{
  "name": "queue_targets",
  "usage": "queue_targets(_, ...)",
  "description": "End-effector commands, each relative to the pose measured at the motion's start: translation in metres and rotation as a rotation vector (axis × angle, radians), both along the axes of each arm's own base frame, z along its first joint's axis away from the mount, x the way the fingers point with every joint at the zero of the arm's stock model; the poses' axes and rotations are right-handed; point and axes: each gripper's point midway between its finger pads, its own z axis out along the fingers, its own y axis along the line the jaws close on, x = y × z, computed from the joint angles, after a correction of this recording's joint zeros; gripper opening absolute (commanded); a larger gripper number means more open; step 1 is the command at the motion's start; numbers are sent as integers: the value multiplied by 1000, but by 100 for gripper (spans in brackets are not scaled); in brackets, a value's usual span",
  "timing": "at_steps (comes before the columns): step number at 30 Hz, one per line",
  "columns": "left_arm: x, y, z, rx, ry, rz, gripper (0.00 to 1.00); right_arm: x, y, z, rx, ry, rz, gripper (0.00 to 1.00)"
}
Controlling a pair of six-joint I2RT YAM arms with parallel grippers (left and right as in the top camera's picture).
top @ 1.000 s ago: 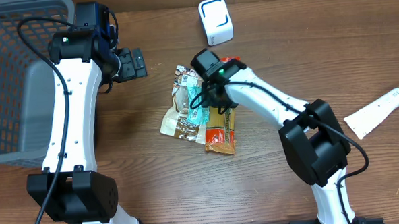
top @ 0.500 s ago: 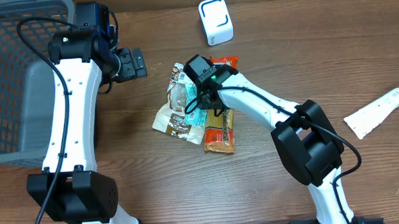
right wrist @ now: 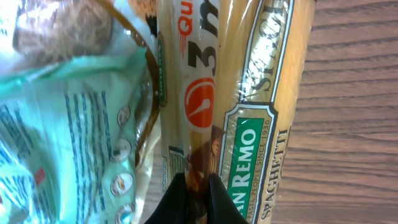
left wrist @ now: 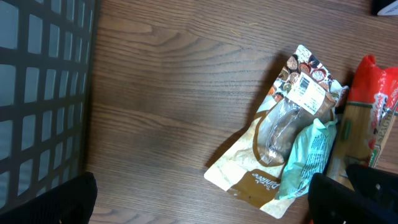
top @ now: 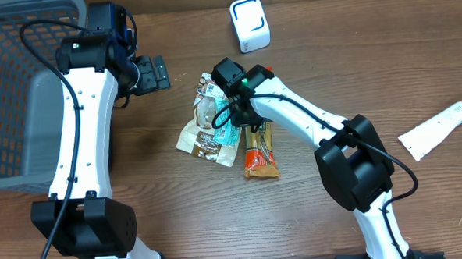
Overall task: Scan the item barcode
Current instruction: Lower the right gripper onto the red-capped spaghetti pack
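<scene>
Spaghetti packet (top: 260, 152): flat on the desk (top: 369, 61), mid-desk, its long left edge against a teal sachet (top: 230, 133) that overlaps a brown pouch (top: 202, 129).
Right claw (right wrist: 193, 190): closed tight, tips down on the packet's clear film; whether any film is pinched cannot be told.
Left claw (top: 152, 73): spread wide, empty, hanging beside the grey basket (top: 11, 92).
White device (top: 250, 23): far edge, near the packets.
Tube (top: 438, 128): far right, well apart.
</scene>
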Motion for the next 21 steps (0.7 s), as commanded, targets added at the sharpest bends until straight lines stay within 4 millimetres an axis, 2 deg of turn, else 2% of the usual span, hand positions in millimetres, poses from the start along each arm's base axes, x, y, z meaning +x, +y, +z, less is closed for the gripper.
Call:
queue_targets(1, 0, -2, -3, 2, 9, -23, 100, 8, 6, 26, 22, -6, 59, 4)
queue_targets(3, 0, -2, -3, 1, 9, -23, 100, 4, 16, 41, 88, 23, 145, 4)
queue_targets(8, 0, -2, -3, 2, 9, -23, 100, -14, 43, 79, 378, 112, 329, 4)
queue_targets(13, 0, -2, -3, 1, 9, -22, 100, -19, 43, 100, 650, 209, 388, 4)
queue_targets(15, 0, -2, -3, 2, 9, -23, 100, -14, 32, 96, 690, 228, 361, 4)
queue_targets(21, 0, -2, -3, 2, 9, -23, 100, 2, -19, 55, 743, 274, 209, 4)
